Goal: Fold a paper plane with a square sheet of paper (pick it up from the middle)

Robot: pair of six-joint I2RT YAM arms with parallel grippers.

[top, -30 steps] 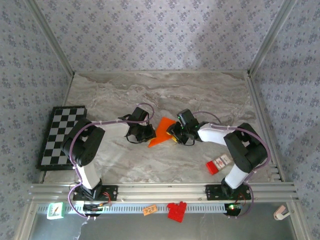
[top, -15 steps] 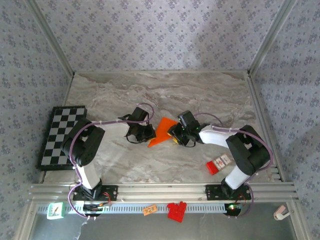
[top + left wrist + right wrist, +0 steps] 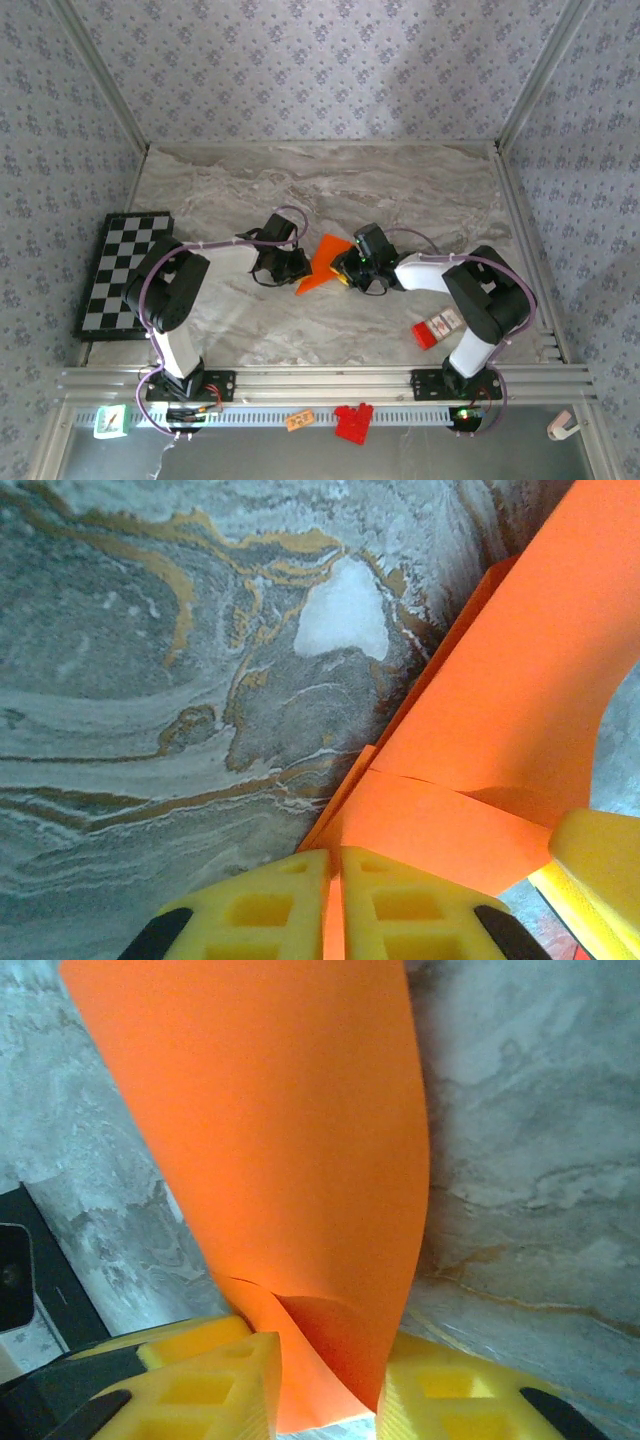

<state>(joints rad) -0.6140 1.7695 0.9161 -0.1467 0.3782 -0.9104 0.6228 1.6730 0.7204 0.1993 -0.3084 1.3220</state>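
The thin, bright orange square sheet of paper [image 3: 322, 262], creased into a smooth pointed shape, lies at the middle of the veined grey marble-look bench [image 3: 420, 190]. The left pincer [image 3: 335, 865] is clenched on a folded edge. The right pincer [image 3: 325, 1365] has waffled yellow fingers [image 3: 255, 1355] flanking a curled flap; I cannot tell whether it grips.

Soft, even light from above casts faint shadows. Up close, the square sheet of paper [image 3: 280, 1140] looks oversaturated; yellow fingertips [image 3: 260, 915] blur.
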